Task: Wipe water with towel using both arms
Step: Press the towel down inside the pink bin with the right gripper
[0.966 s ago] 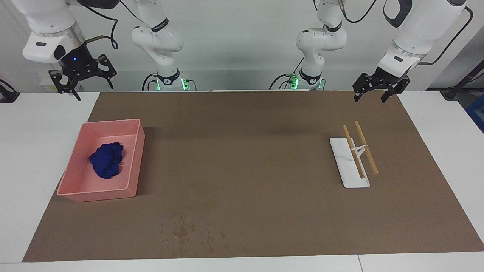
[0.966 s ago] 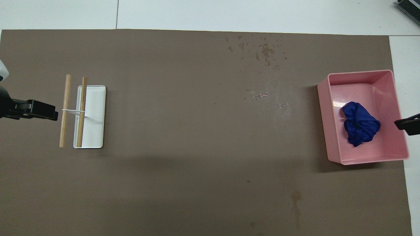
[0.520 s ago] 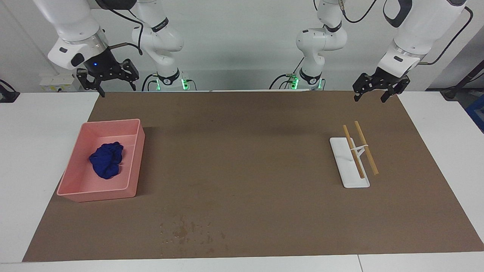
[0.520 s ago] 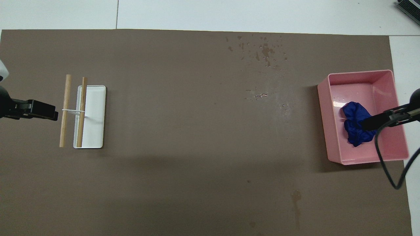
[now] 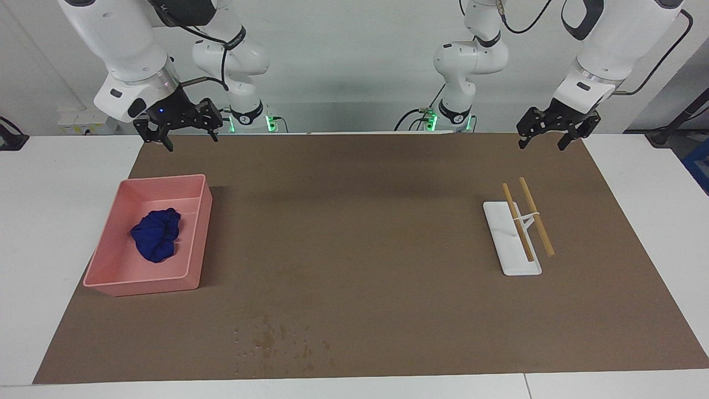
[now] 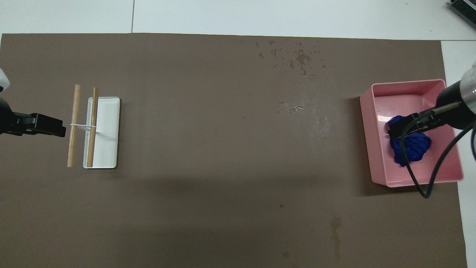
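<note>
Towel (image 5: pixel 157 235): one, bundled in pink tray (image 5: pixel 195 241).
Water (image 5: pixel 272 339): one patch, tabletop's farther edge.
Rack (image 5: pixel 512 238): one, two rods.
Right end effector (image 5: pixel 185 134): wide, empty.
Left end effector (image 5: pixel 545 135): wide, empty.

1. We find no text, label, brand, number or sign that we can read in either view.
2. The dark bands on the arms carry pale marks, but we cannot make them out.

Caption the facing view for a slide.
Right gripper hangs open above pink tray holding towel; water unwiped.
</note>
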Controlling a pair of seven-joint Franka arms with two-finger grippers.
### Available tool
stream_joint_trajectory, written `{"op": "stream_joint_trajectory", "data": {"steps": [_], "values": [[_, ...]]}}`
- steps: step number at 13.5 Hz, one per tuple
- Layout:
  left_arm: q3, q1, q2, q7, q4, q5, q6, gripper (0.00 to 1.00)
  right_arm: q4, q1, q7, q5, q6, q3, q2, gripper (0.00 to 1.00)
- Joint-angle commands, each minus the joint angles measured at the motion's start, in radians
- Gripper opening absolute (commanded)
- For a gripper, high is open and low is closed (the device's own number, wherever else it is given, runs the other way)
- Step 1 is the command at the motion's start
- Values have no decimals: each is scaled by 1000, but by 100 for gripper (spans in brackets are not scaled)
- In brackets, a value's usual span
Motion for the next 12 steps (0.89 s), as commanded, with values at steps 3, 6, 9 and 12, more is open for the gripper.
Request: {"op": "stream_joint_trajectory", "data": {"steps": [3,6,9,12], "values": [[1,-3,-20,5,-19,22,3,100,-123,57,54,7,40,-25,-63,100],[1,-3,-20,5,-19,22,3,100,-215,116,115,48,24,-62,-119,100],[1,-3,-20,5,-19,22,3,100,-249,182,94,48,68,-160,-135,100],[1,-3,-20,5,-19,22,3,100,-246,194,91,34,73,-197,-130,100]]}}
